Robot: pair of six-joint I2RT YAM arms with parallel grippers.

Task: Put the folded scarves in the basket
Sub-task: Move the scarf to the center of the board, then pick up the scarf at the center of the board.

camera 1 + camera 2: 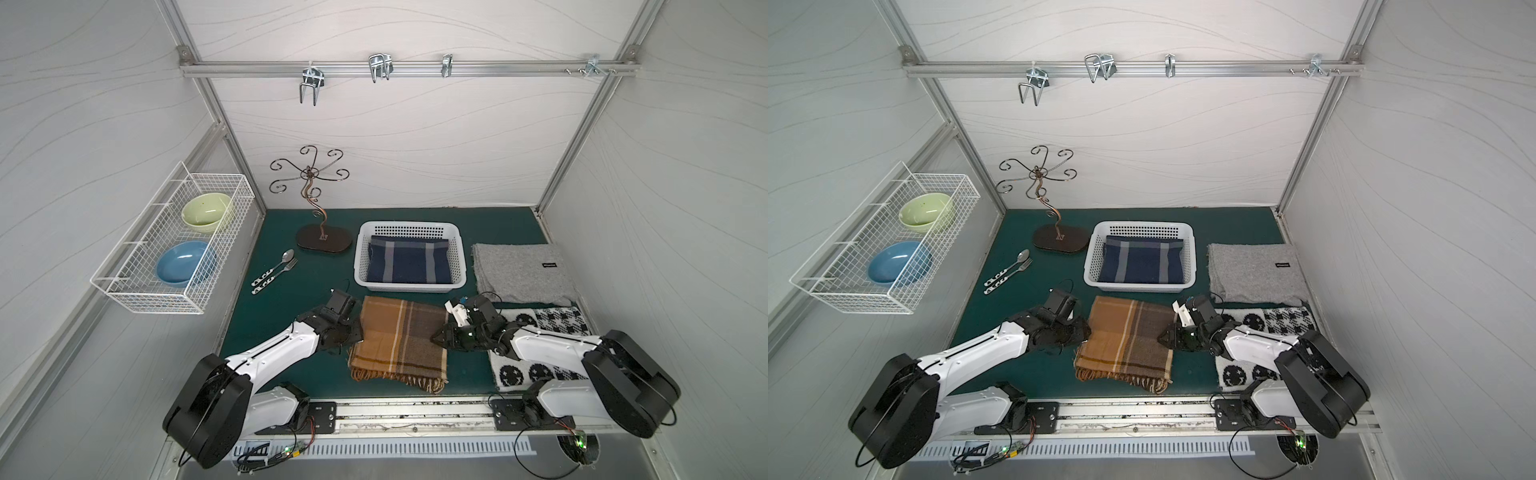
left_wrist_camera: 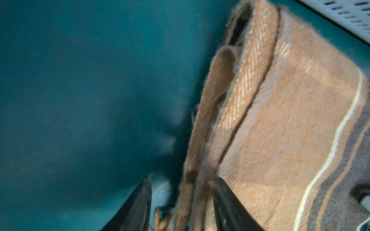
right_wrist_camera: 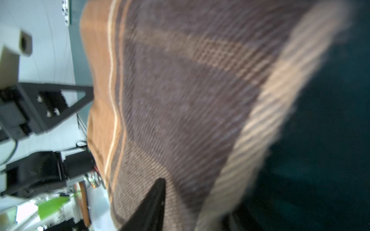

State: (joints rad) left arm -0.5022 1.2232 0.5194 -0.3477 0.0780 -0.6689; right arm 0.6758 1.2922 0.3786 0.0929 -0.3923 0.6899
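Green mat [image 1: 291, 309]: scarf [image 1: 399, 340] between left end effector [image 2: 181, 181], parted over its edge, and right end effector [image 1: 434, 338], unclear.

Spoon [image 1: 272, 269], fork [image 1: 275, 277] — green mat

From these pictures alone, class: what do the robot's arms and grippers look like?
The left arm and right arm have white shell links with black joints, big rounded black housings and thin black cables along them. The left gripper and right gripper have black, tapering, pointed fingers. A white block sits on the right wrist.
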